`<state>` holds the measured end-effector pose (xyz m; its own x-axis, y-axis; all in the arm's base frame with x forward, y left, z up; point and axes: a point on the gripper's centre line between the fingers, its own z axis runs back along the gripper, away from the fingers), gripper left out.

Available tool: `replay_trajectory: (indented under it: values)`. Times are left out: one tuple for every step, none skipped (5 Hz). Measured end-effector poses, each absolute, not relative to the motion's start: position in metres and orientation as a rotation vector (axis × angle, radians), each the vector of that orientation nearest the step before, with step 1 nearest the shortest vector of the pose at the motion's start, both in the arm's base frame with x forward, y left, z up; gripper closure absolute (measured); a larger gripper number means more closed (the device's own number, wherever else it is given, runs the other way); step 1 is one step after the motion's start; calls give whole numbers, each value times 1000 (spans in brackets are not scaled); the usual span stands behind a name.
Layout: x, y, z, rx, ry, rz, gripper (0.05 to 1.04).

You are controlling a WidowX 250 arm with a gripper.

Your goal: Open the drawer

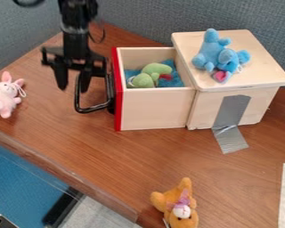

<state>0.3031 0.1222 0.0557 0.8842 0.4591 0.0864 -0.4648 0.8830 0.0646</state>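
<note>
Drawer (154, 109) leftward, long axis sideways

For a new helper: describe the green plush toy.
Find the wooden box with gray tape. Its red-fronted drawer stands open, and the green plush toy lies inside. Its green body sets it apart from the blue plush on top.

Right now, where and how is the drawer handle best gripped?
Probably the outer bar of the black handle, from above, with the end effector straddling it: the loop juts out from the red front, leaving room for a finger inside.
</note>
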Motion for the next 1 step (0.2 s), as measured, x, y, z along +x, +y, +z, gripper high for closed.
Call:
replay_trajectory:
  values:
    - [298, 123, 96, 114, -157, 420, 95]
